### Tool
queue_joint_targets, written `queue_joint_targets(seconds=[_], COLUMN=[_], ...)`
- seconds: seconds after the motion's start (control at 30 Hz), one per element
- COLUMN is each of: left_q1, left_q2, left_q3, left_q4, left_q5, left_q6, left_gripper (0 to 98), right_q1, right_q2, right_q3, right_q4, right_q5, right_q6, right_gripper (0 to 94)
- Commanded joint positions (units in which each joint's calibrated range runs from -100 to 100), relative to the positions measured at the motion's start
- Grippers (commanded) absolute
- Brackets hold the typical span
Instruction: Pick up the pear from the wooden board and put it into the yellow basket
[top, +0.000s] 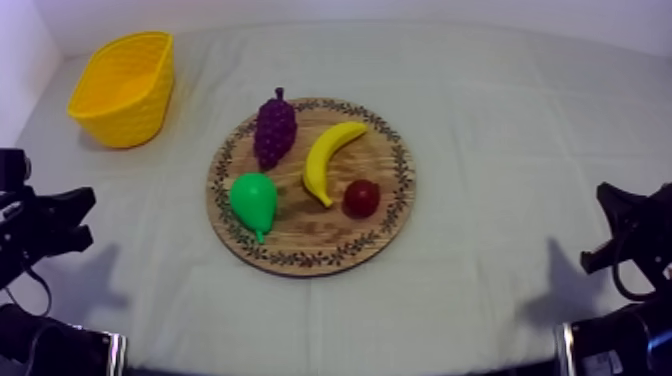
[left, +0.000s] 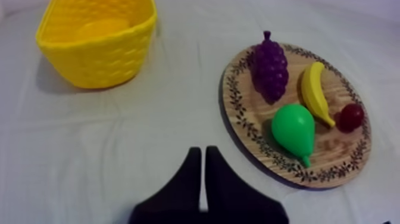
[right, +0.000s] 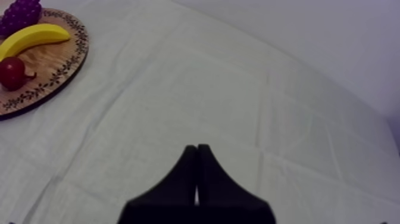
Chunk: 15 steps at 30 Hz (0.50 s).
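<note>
Left wrist view: pear (left: 293, 128) is seen ahead and rightward of the left gripper (left: 202, 151), which is pressed together

Left hand (left: 202, 152) fingers together, empty; right hand (right: 196, 149) likewise.

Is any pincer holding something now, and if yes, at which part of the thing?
Nothing is held. The left pincer and the right pincer are both shut on nothing; the pear lies on the wooden board.
</note>
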Motion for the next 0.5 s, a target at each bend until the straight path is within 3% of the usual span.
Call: queue_joint_targets(seconds=[0.0,0.13,0.3,0.47], left_q1=[-0.04,-0.35,0.06,2.92], left_q2=[6.12,14.99,24.69,33.94], left_q3=[-3.32,-11.05,-21.21,-29.59], left_q4=[0.61,1.81,2.3,1.42], left_q5=[2.24,8.5,17.68,23.66], left_q6=[-0.17,-0.04,2.38,4.02], left_gripper=[0.0,0.0,0.0,0.0], right_q1=[0.0,0.0,0.0,0.0], right_q2=[-0.03,-0.03,-0.03,-0.03], right_q3=[-0.02,-0.02,-0.02,-0.02], right_q4=[-0.01,-0.01,-0.01,-0.01], right_q5=[-0.01,-0.01,-0.01,-0.01], right_q6=[0.01,0.01,0.01,0.01], right_gripper=[0.2,0.2,0.2,0.2])
